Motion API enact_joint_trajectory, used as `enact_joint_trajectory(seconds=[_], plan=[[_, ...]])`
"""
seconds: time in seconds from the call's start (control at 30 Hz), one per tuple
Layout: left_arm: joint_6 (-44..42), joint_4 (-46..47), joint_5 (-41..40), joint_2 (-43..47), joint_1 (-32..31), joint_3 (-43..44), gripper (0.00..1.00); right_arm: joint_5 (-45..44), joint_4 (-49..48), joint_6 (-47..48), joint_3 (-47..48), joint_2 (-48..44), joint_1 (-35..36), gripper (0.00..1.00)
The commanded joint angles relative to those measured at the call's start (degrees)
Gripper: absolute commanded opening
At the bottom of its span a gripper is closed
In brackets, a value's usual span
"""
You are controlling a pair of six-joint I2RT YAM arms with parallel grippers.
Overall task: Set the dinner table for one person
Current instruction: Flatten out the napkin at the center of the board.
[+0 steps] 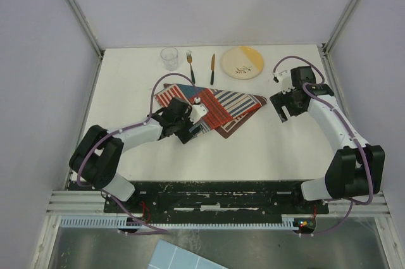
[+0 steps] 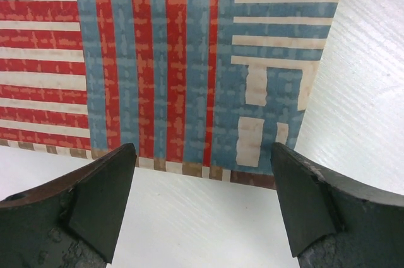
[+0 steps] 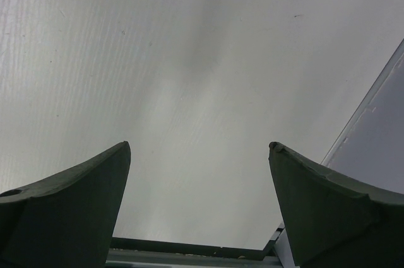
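Placemat (image 1: 226, 108) on dinner table (image 1: 266, 149), glass (image 1: 169, 57), fork (image 1: 190, 65), knife (image 1: 212, 68), plate (image 1: 242, 62) behind

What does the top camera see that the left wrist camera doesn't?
Only the top camera shows the glass, fork, knife and plate lined up along the far side, plus the right gripper, open, off to the right of the placemat. Only the left wrist camera shows the placemat's woven threads up close. Both show the striped placemat, the white dinner table and the left gripper, open at the placemat's edge.
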State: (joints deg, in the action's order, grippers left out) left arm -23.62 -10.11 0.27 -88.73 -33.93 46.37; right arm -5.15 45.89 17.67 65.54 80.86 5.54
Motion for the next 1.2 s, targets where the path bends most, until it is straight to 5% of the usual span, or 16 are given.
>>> enact_joint_trajectory(seconds=[0.0, 0.43, 0.77, 0.97, 1.07, 1.1, 1.13, 1.17], plan=[[3.1, 1.7, -0.5, 0.2, -1.3, 0.8, 0.95, 0.5, -0.5, -0.2, 0.2, -0.4, -0.5, 0.99], [6.0, -6.7, 2.5, 0.1, -3.4, 2.6, 0.98, 2.4, 0.8, 0.0, -1.5, -1.5, -1.0, 0.99], [3.7, -4.7, 1.1, -5.5, -4.1, 2.6, 0.93, 2.4, 1.0, -0.1, -2.1, -2.6, -1.0, 0.99], [2.0, -2.3, 0.3, -10.4, -4.1, 3.4, 0.67, 1.4, 0.9, 0.8, -3.5, -3.9, -1.2, 0.99], [2.2, -3.3, 1.0, -12.1, -4.1, 4.0, 0.39, 0.9, 0.4, 1.2, -4.3, -4.2, -1.4, 0.99], [2.4, -4.0, 0.8, -12.6, -4.1, 4.3, 0.18, 0.8, 0.2, 1.2, -4.6, -4.1, -1.5, 0.99], [2.8, -4.6, 0.3, -13.1, -4.1, 4.7, 0.07, 0.8, 0.0, 1.1, -4.7, -4.0, -1.5, 0.99], [2.9, -5.2, -0.1, -13.5, -4.1, 5.0, 0.03, 0.9, 0.0, 1.0, -4.9, -4.0, -1.6, 0.99]])
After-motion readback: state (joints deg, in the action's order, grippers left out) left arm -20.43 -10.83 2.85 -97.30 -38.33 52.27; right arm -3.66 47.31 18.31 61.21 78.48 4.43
